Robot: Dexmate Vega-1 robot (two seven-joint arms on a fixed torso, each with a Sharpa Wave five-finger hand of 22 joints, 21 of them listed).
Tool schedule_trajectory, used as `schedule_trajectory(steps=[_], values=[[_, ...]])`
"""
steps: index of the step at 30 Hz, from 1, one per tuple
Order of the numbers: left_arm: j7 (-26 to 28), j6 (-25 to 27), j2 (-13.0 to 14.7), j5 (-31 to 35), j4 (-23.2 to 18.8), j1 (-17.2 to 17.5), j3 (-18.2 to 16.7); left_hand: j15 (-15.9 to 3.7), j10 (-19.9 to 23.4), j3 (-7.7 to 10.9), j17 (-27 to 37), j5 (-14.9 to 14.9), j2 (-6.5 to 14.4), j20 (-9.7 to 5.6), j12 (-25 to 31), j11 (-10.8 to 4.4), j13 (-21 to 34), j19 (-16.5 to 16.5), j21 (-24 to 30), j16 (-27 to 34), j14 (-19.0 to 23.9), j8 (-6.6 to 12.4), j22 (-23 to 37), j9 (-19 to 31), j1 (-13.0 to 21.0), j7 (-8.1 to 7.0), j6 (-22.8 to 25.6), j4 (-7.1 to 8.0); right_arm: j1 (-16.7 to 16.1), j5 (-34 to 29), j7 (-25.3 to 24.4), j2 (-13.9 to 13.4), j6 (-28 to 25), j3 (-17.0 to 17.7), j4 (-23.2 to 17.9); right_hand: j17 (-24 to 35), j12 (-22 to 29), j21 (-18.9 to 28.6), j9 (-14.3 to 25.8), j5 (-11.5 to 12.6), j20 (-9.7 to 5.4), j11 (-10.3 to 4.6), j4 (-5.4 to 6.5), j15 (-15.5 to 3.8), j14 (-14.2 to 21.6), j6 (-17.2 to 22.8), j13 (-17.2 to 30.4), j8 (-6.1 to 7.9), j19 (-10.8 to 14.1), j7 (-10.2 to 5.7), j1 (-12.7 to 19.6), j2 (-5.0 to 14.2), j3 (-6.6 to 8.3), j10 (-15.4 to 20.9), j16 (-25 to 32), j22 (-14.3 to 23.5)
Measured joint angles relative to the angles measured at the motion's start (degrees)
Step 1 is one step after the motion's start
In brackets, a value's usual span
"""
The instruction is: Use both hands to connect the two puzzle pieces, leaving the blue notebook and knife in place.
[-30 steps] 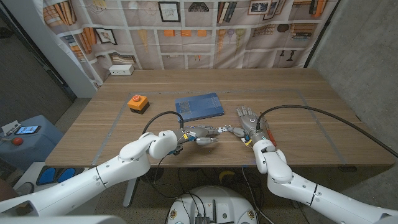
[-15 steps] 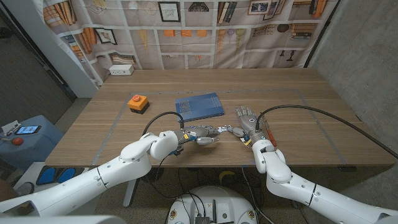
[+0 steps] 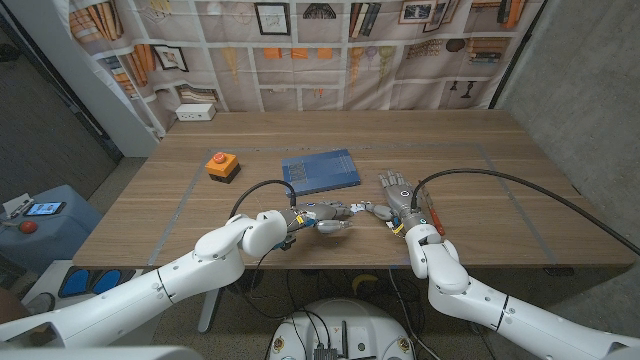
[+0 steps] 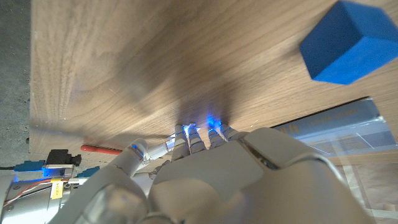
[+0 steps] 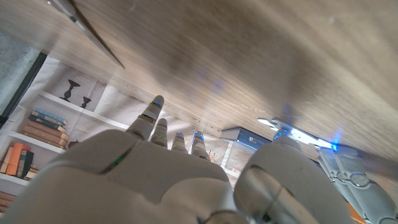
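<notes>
My left hand lies near the table's front edge with its fingers stretched toward my right hand. My right hand's fingers are spread and point away from me, its thumb reaching toward the left hand's fingertips. The two hands almost meet. The puzzle pieces cannot be made out; whatever lies between or under the hands is hidden. In the left wrist view the fingers reach down to the wood. The blue notebook lies just beyond the hands. The red-handled knife lies right beside my right hand.
An orange button box stands left of the notebook. A white box sits at the table's far left corner. Black cables run from both wrists across the wood. The knife's blade lies beside my right hand.
</notes>
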Motion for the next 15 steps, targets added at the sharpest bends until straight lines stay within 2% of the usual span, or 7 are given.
schedule_trajectory(steps=[10,11,15], values=[[0.2,0.2,0.0,-0.1,0.0,-0.1,0.3,0.0,0.3,0.0,0.0,0.0,0.0,0.0,-0.2,-0.3,0.0,0.0,0.0,0.0,0.0,0.0,0.0,0.0,0.0,-0.01,0.0,0.0,0.0,0.0,0.0,-0.4,0.0,0.2,0.0,0.0,0.0,0.0,0.0,0.0,-0.42,0.0,0.01,0.0,0.0,0.2,0.0,0.0,0.4,-0.2,-0.3,0.32,0.01,0.0,0.0,0.0],[0.2,0.2,0.0,-0.1,0.0,-0.2,0.4,0.0,0.3,0.0,0.0,0.0,0.0,0.0,0.0,-0.3,0.0,0.0,0.0,0.0,0.0,0.0,0.0,0.0,0.0,-0.01,0.0,0.0,0.0,1.6,-0.7,-0.4,1.4,0.2,0.0,0.0,0.0,0.0,0.0,0.0,-0.42,0.0,0.01,0.0,0.0,0.2,0.0,0.0,0.4,-0.2,-0.3,0.3,0.01,0.0,0.0,0.0],[0.2,0.2,0.1,-0.2,0.0,-0.2,0.5,0.0,0.3,0.0,0.0,0.0,0.0,0.0,0.0,-0.3,0.0,0.0,0.0,0.0,0.0,0.0,0.0,0.0,0.0,-0.01,0.0,0.0,0.1,1.8,-0.8,-0.7,1.8,0.3,0.1,0.0,0.0,0.0,0.0,0.0,-0.42,0.0,0.01,0.0,0.0,0.2,0.0,0.0,0.4,-0.2,-0.3,0.3,0.01,0.0,0.5,0.0]])
